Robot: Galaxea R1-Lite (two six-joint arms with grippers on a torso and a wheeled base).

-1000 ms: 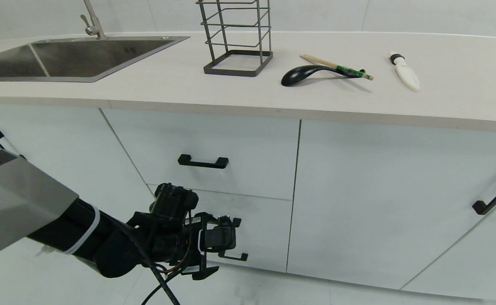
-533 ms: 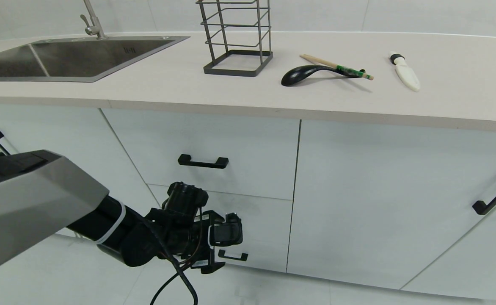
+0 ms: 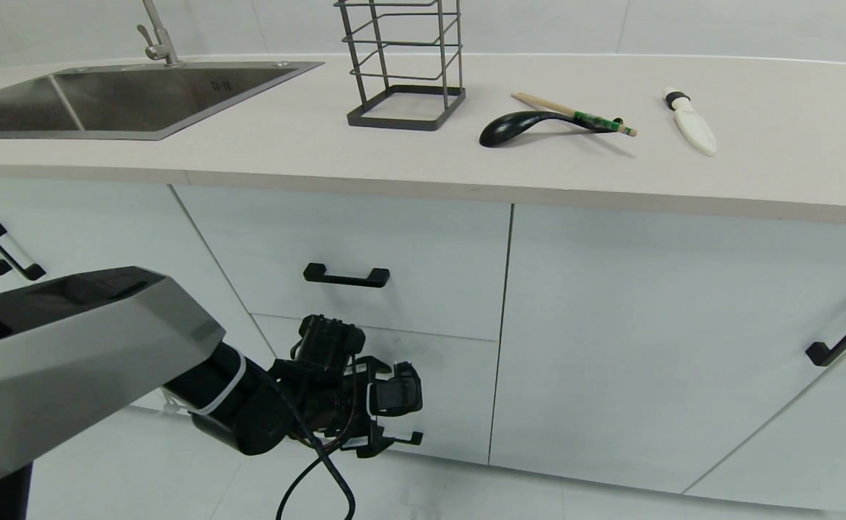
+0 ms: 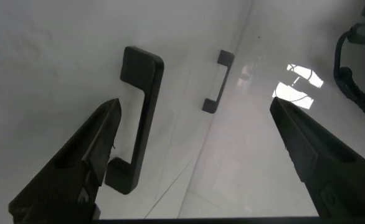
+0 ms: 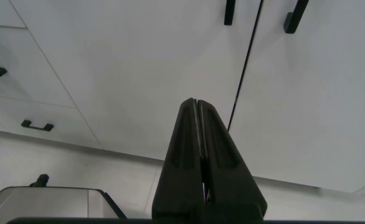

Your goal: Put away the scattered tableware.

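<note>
On the counter lie a black spoon (image 3: pixel 509 128), a pair of chopsticks (image 3: pixel 574 114) resting across its handle, and a white sheathed knife (image 3: pixel 690 123) further right. A dark wire rack (image 3: pixel 405 72) stands left of them, with nothing in it. My left gripper (image 3: pixel 403 412) hangs low in front of the drawers, far below the counter. In the left wrist view the left gripper (image 4: pixel 195 155) is open with nothing between its fingers (image 4: pixel 98 162), and a black drawer handle (image 4: pixel 139 118) is close ahead. My right gripper (image 5: pixel 197 106) is shut on nothing and faces the cabinet doors.
A steel sink (image 3: pixel 120 97) with a tap (image 3: pixel 156 32) fills the counter's left end. Below the counter are white drawers with an upper handle (image 3: pixel 346 275) and a lower handle (image 3: pixel 398 436), plus a cabinet door handle (image 3: pixel 845 328) at right.
The left arm has moved right and slightly lower, bringing its gripper closer to the lower drawer handle. The tableware on the counter has not moved.
</note>
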